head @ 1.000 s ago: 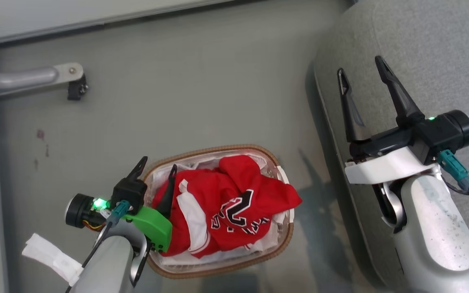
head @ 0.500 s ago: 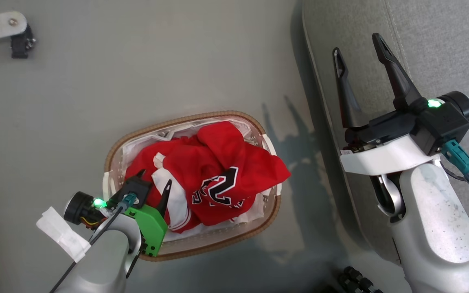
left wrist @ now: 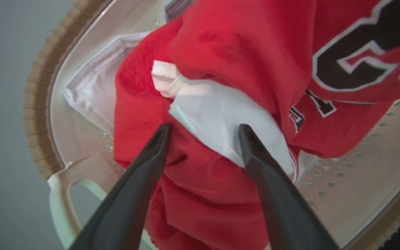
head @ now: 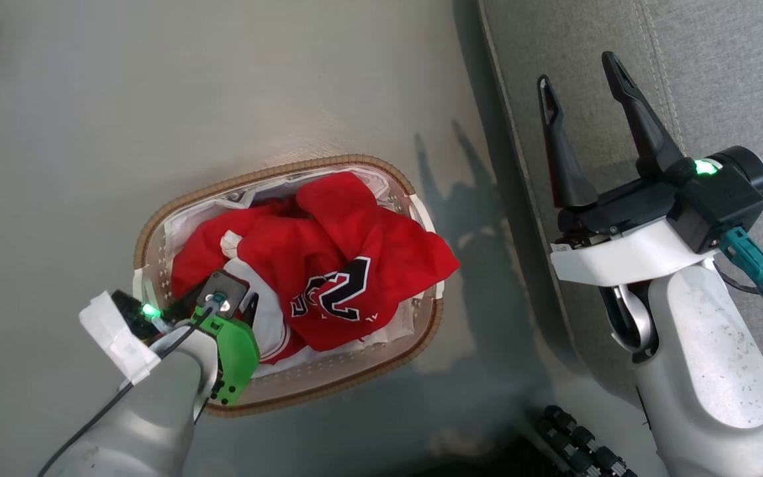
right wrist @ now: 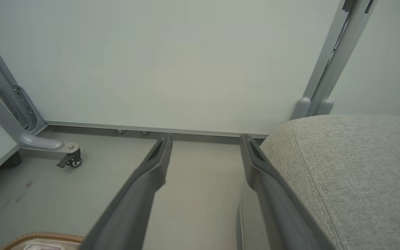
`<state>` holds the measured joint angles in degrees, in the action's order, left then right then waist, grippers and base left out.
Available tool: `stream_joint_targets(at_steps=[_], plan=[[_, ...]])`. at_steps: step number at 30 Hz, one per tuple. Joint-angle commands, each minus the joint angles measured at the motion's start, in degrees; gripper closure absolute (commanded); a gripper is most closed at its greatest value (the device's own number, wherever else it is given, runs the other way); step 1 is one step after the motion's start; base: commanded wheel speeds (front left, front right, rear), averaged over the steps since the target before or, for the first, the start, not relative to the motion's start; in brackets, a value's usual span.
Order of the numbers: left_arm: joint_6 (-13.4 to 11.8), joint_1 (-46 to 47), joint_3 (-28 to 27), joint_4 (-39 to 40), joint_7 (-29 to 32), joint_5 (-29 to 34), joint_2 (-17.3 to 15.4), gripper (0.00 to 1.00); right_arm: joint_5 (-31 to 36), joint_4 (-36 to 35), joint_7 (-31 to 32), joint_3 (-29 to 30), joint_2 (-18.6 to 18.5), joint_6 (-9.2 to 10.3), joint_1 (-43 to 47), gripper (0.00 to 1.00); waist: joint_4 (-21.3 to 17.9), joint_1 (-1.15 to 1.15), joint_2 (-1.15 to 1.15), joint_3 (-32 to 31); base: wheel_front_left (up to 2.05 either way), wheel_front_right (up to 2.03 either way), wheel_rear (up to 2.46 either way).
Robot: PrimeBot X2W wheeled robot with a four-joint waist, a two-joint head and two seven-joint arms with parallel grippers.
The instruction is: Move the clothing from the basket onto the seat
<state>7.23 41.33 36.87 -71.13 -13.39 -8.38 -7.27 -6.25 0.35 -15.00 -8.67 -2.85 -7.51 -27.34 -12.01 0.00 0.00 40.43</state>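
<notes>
While my left gripper [left wrist: 204, 127] hangs down into the near left end of the basket [head: 328, 162], its two dark fingers stand apart and clamp nothing. Through my left wrist camera I see both tips right at the jersey [head: 355, 245]: one tip lies against crumpled red cloth and the other against a white side panel, with a fold of that panel in the gap between them. Whether the tips press into the cloth, I cannot tell.

The jersey lies heaped inside the basket, its black-and-white number facing up, and one red flap laps over the rim on the side toward the seat [head: 719, 66]. The white liner [left wrist: 89, 97] shows along the basket wall beside the red cloth. The basket stands on the grey floor [head: 222, 99], near the seat but apart from it, with a strip of floor between them.

My right gripper [head: 577, 73] is held off to my right, above the seat's edge, fingers spread wide and empty. Its wrist camera looks along those fingers across the floor to a pale wall [right wrist: 186, 69], with the seat's rounded grey corner and stitched seam under the right-hand finger. A metal frame leg [right wrist: 30, 140] with a small castor stands at that view's left.
</notes>
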Motion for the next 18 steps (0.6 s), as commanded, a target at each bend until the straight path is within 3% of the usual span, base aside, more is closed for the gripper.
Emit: stream_joint_targets(at_steps=[1,9,18], plan=[[-0.41,1.64,0.55,-0.62,0.53,0.81,-0.35,0.0,-0.53,-0.37,-0.27,-0.1,-0.15,0.04,-0.32,0.0,-0.41,0.0,0.0,0.95,0.0,0.0,0.0],[-1.81,5.34,4.78,-2.28,6.36,4.38,-1.54,0.0,-1.04,-1.22,-0.27,-0.78,-0.14,0.04,-1.82,0.0,-1.88,0.0,0.0,3.57,0.0,0.0,0.0],[-1.2,8.14,9.29,-2.69,11.5,7.63,-2.57,0.0,-1.76,-2.67,-0.27,-1.35,-0.16,0.04,-2.95,0.0,-3.17,0.0,0.0,6.57,0.0,0.0,0.0]])
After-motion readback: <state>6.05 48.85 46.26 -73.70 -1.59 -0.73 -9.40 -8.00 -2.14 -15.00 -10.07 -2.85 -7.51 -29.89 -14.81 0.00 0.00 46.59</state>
